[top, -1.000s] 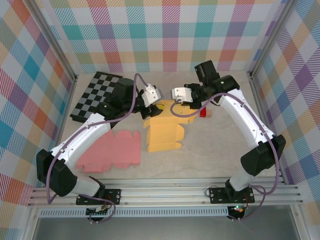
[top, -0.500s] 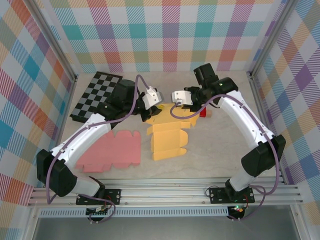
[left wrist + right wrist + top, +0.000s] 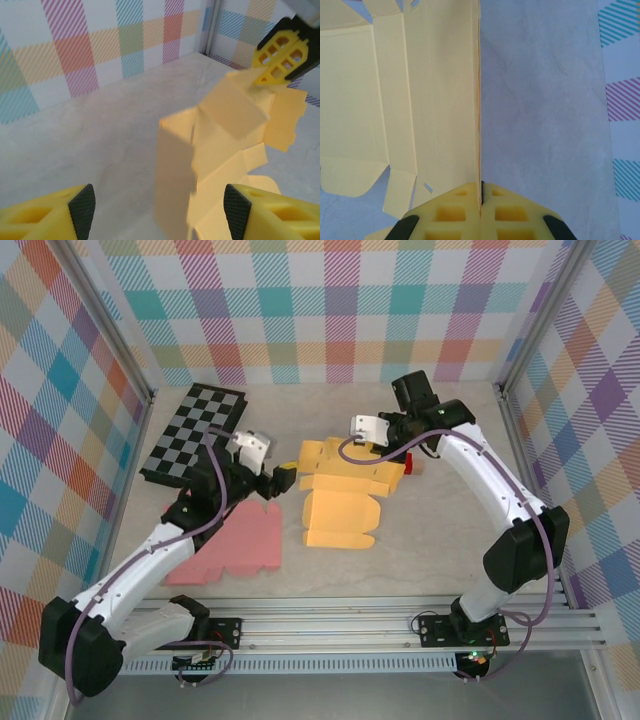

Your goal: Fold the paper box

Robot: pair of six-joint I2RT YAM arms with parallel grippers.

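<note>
The yellow paper box (image 3: 338, 502) lies part unfolded in the middle of the table, its far flaps raised. My right gripper (image 3: 393, 454) is shut on the box's far right edge. In the right wrist view, the jaws (image 3: 481, 197) pinch a thin upright wall of the box (image 3: 430, 100). My left gripper (image 3: 283, 478) stands open just left of the box and touches nothing. The left wrist view shows its pads (image 3: 82, 210) wide apart with the box (image 3: 220, 145) ahead and the right gripper (image 3: 280, 57) clamping the top flap.
A flat pink cutout (image 3: 230, 545) lies left of the box under the left arm. A black and grey checkered board (image 3: 195, 430) sits at the back left. A small red piece (image 3: 408, 466) and a beige block (image 3: 421, 468) lie beside the right gripper. Patterned walls enclose the table.
My left gripper has let go of the box, opened and drawn back to the left. The box has shifted slightly right with the right gripper still clamped on it.
</note>
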